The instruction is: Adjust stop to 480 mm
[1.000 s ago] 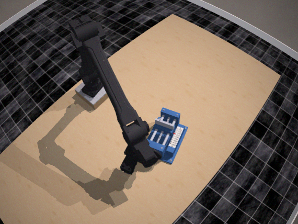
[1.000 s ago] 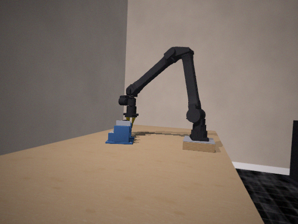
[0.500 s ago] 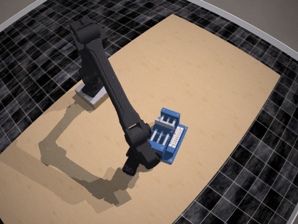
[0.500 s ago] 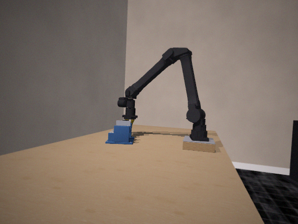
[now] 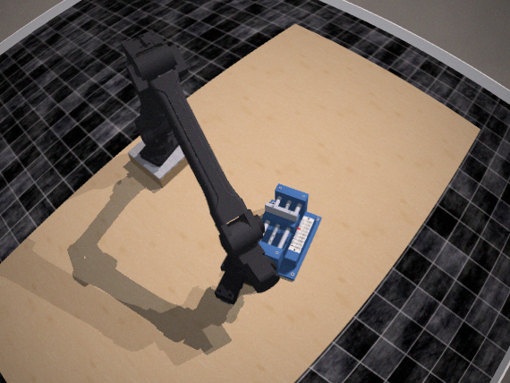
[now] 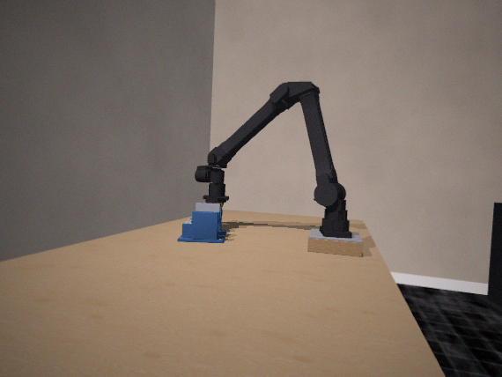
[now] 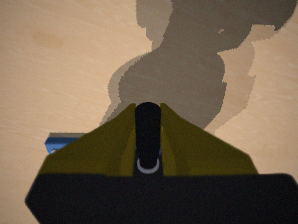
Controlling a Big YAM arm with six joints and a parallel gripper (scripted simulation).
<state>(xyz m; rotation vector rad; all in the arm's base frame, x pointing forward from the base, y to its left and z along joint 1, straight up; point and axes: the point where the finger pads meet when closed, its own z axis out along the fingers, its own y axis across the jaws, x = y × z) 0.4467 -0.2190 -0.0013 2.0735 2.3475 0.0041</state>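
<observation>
A blue stop fixture (image 5: 288, 230) sits on the wooden table, with steel rods, a grey sliding stop block (image 5: 283, 209) near its far end and a white scale (image 5: 301, 233) with a red mark along its right side. It also shows in the exterior view (image 6: 203, 225). My gripper (image 7: 148, 111) hangs over the fixture's near end, and its olive fingers are shut on the black handwheel handle (image 7: 148, 131), seen end-on in the wrist view. The wrist hides the handwheel in the top view. A blue corner of the fixture (image 7: 57, 142) shows at the left.
The arm's base (image 5: 157, 163) stands on a grey block at the table's left rear. The arm's shadow lies on the table left of the fixture. A dark tiled floor surrounds the table.
</observation>
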